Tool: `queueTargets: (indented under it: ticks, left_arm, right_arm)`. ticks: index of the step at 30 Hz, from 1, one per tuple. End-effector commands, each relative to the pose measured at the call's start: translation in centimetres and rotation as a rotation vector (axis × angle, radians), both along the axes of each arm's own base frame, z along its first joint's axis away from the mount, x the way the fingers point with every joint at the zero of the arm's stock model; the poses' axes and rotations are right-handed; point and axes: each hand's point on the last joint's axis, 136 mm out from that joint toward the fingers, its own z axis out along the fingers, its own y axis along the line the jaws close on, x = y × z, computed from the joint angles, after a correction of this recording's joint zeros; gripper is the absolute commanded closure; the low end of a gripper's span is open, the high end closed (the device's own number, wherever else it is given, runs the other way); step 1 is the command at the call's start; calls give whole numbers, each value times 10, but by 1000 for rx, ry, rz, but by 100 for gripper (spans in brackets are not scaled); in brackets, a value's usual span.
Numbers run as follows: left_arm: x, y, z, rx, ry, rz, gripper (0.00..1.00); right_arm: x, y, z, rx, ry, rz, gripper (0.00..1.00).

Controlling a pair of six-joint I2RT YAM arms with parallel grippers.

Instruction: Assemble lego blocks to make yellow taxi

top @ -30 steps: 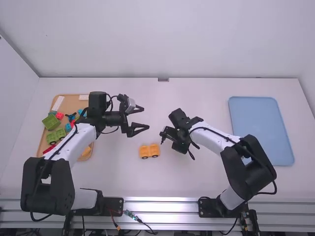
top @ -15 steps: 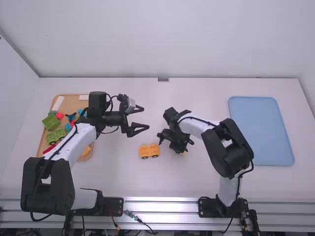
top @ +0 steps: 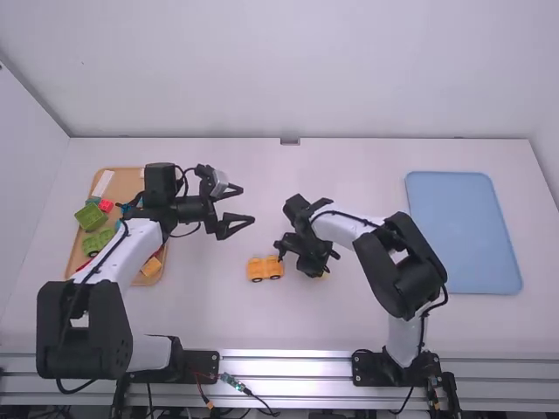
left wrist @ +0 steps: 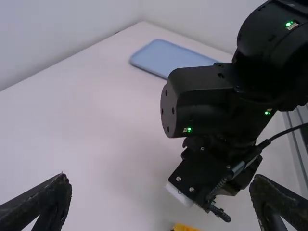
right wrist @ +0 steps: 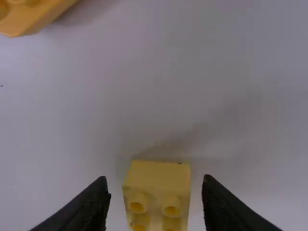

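Note:
My left gripper [top: 246,205] is open above the table, beyond the orange wheeled base [top: 265,268]; in the left wrist view its own gripper [left wrist: 160,179] has nothing between the fingers. Just right of the base, my right gripper [top: 314,264] points down, largely covering a small yellow block [top: 325,275]. In the right wrist view that gripper [right wrist: 155,185] is open, one finger on each side of the yellow block [right wrist: 159,178], with gaps on both sides. A corner of the orange base [right wrist: 29,17] shows there, and part of an orange piece [left wrist: 185,227] in the left wrist view.
A tan tray [top: 131,182] at the left holds green, red, blue and orange pieces, partly under the left arm. The blue tray [top: 463,231] lies at the right. In the left wrist view the other arm stands close, before the blue tray [left wrist: 168,57].
The right gripper has come down a little, over the yellow block. The left gripper, still open, has shifted slightly left. The orange base has stayed put.

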Motion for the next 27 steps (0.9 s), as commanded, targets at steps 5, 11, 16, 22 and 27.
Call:
queueTargets:
  ticks: [5, 11, 16, 22, 27]
  left_arm:
    - [0, 0, 9, -16, -25, -21, 1]
    - [-2, 0, 5, -9, -11, -21, 1]
    - [-21, -1, -10, 49, -59, -95, 1]
    - [-52, -9, -25, 106, -109, -215, 1]
    - [-78, -17, -35, 147, -168, -329, 1]
  right_arm:
    - [3, -1, -2, -14, -1, -4, 7]
    - [12, 3, 9, -2, -36, -7, 1]
    - [24, 14, 49, 88, -139, -38, 1]
    - [22, 24, 94, 246, -263, -7, 1]
    - [17, 25, 105, 423, -364, 50, 1]
